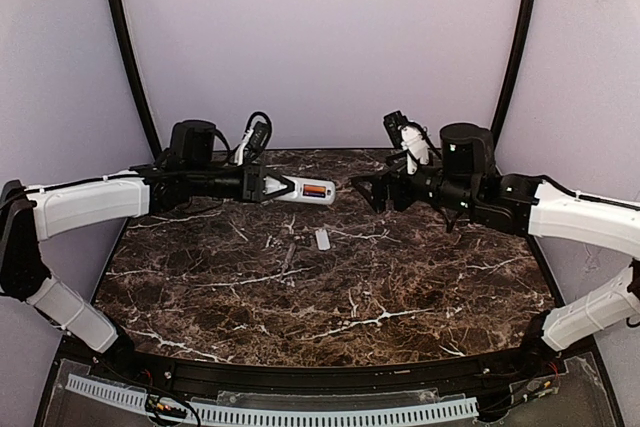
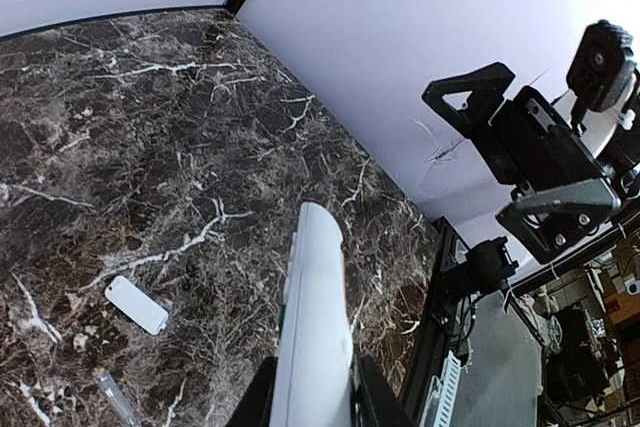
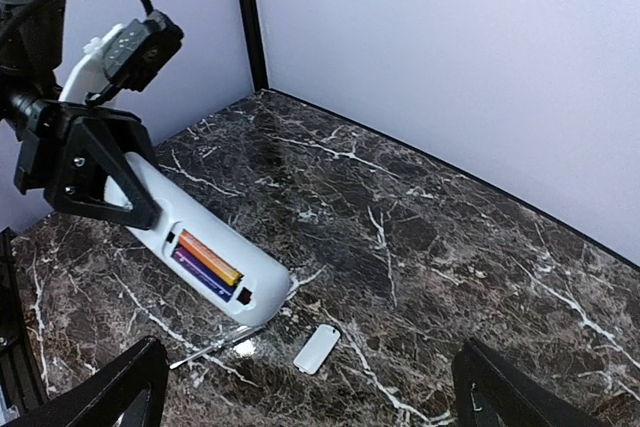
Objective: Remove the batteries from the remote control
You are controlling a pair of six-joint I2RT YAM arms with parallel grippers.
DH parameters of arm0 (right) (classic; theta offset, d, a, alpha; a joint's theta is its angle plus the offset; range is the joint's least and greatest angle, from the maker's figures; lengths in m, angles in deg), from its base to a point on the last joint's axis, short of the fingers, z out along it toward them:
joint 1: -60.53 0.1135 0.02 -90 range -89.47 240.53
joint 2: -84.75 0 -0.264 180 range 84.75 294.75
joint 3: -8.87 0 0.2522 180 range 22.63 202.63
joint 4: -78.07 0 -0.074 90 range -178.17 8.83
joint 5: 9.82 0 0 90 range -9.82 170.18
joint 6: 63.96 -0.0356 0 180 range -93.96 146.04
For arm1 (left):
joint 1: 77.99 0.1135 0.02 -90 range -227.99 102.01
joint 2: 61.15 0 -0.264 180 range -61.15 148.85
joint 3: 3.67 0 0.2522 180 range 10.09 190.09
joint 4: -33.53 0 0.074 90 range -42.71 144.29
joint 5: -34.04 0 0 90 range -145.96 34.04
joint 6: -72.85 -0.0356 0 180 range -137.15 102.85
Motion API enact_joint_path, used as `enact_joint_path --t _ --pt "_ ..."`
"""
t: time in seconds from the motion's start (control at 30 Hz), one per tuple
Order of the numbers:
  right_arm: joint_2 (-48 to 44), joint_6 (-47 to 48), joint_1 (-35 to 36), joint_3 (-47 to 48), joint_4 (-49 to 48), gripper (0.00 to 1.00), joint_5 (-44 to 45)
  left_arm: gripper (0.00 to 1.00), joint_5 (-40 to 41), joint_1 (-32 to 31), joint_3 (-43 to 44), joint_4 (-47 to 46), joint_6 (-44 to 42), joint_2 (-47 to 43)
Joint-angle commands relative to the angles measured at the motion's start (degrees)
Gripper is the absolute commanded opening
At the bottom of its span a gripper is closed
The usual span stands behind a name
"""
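Left gripper (image 1: 272,187): clamped on one end of the remote control (image 1: 305,190), which it holds out toward our other hand.
Right gripper (image 1: 366,193): jaws spread wide, empty, just beyond the remote's free tip.
Batteries (image 3: 208,261): seated side by side in the open bay, orange one uppermost, just ahead of the left grip.
Handling: we judge them light, rigid and slick; pinch one across its exposed flank, then lift.
Cover piece (image 3: 317,349): on the table (image 1: 400,287), below the remote.

High top view overlooks the table (image 1: 400,287); wrist views — near, facing inward — share the remote control (image 2: 315,327) (image 3: 160,207).
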Motion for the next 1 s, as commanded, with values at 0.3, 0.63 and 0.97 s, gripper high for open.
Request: enact_joint_path --t 0.3,0.63,0.97 --pt "-2.3 -3.3 -5.0 -5.9 3.4 0.99 -1.8 0.01 6.3 -6.8 -13.3 -17.5 12.6 2.2" --pt "-0.7 -5.3 -6.9 -7.4 2.3 0.99 -4.4 0.00 6.2 -8.8 -16.8 -25.4 18.7 9.1" --pt "-2.4 -8.7 -9.6 -10.3 2.0 0.99 -6.0 0.01 4.7 -11.1 -16.5 -31.4 22.6 17.1"
